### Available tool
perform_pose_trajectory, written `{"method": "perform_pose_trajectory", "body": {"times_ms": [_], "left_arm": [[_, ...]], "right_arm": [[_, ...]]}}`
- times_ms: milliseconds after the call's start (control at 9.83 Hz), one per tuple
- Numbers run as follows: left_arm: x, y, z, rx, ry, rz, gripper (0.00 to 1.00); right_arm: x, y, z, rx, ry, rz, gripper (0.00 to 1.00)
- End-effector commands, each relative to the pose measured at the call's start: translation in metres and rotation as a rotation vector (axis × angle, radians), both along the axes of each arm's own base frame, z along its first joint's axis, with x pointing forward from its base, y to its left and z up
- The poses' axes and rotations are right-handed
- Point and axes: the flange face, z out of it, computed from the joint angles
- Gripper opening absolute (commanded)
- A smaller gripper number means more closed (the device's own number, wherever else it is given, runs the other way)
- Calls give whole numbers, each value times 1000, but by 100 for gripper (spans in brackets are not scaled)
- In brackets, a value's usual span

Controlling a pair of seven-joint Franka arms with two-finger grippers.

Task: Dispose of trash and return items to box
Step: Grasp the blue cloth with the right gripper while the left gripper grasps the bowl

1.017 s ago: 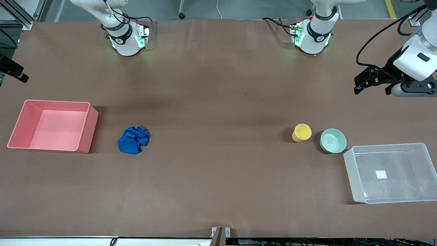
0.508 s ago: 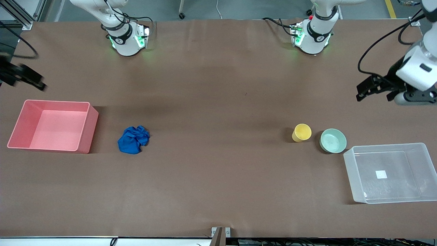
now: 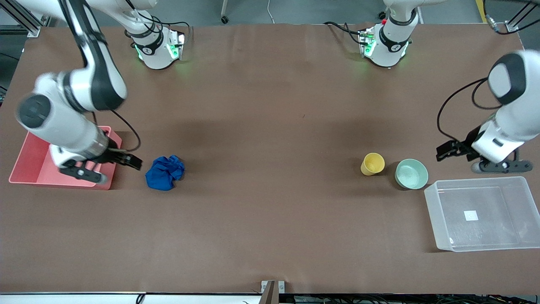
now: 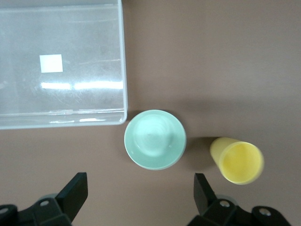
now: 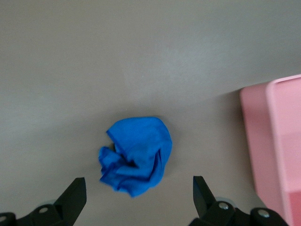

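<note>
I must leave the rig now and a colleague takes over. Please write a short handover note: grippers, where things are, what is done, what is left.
Left gripper: open, holding nothing, over the table beside the green bowl.
Right gripper: open, holding nothing, between the pink bin and the blue wad.
Yellow cup and bowl stand on the table beside the clear box.
Done: nothing.
Left: bin the wad; put cup and bowl into the box.

Blue wad [image 3: 165, 172] lies beside the pink bin [image 3: 25, 162]; yellow cup [image 3: 373, 164] and green bowl [image 3: 411, 173] stand near the clear box [image 3: 479, 243].
</note>
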Motion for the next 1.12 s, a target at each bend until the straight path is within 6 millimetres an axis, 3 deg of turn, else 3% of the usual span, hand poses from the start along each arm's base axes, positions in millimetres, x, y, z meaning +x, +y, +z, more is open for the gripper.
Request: {"method": "perform_pose_trajectory", "body": {"times_ms": [0,102,305,508,610,712,814,915,1017], "left_arm": [[-13,18,-89,-11,26,-14,99],[-21,27,-118,-11,15,2,99],[-26,27,-164,-17,21,7,99],[-24,25,-195,-20,14,7,95],[-24,25,-207,-20,5,8,90],[-21,24,-211,-21,2,9,70],[-20,23,-213,-23,1,11,34],[-18,22,-215,-23,3,7,12],[-19,21,-217,-25,7,8,5]], "right_arm": [[-3,5,-68,1,11,-19,100],[-4,4,-87,1,20,-20,100],[-13,7,-118,4,44,-79,100],[-22,13,-133,15,5,-93,99],[-20,11,-145,21,-6,-98,91],[-21,9,-147,21,-3,-103,74],[-22,7,-148,21,-1,-106,52],[-25,11,-152,20,9,-101,22],[-32,11,-160,18,26,-101,6]]}}
